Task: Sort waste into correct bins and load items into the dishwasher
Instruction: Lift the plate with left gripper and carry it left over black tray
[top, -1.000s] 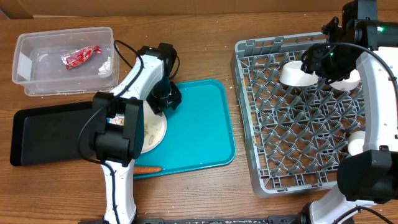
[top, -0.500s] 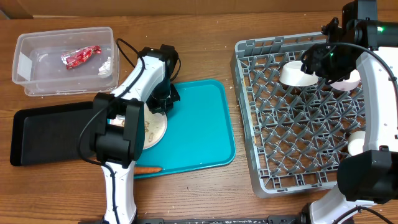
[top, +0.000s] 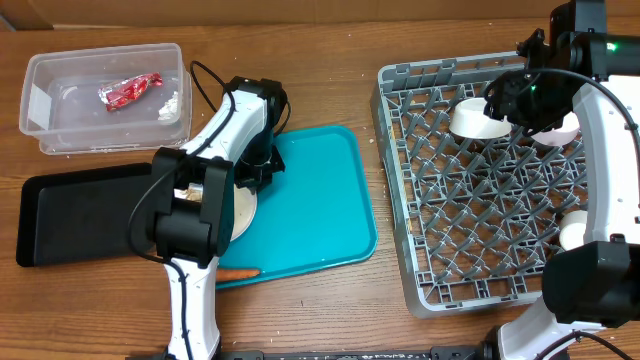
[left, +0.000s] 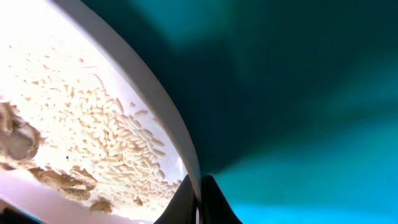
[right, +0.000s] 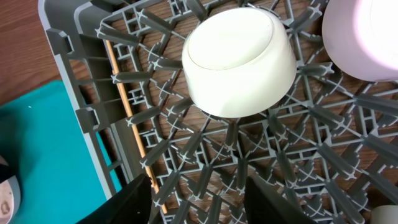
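Observation:
My left gripper is shut on the rim of the white round plate and holds it tilted steeply over the left end of the teal tray. In the left wrist view the rim sits pinched between the jaws, and beige crumbly food bits cling to the plate. My right gripper hangs open over the grey dish rack, next to an upturned white bowl. The right jaws are empty. A wooden chopstick lies along the rack's left wall. An orange carrot lies at the teal tray's front edge.
The clear tub at the back left holds the red wrapper and a white scrap. The black tray lies left of the teal tray. A pale pink cup and another white cup sit in the rack.
My left gripper has shifted a little to the left and tipped the plate steeper, so less of its face shows from above. The right arm has not moved.

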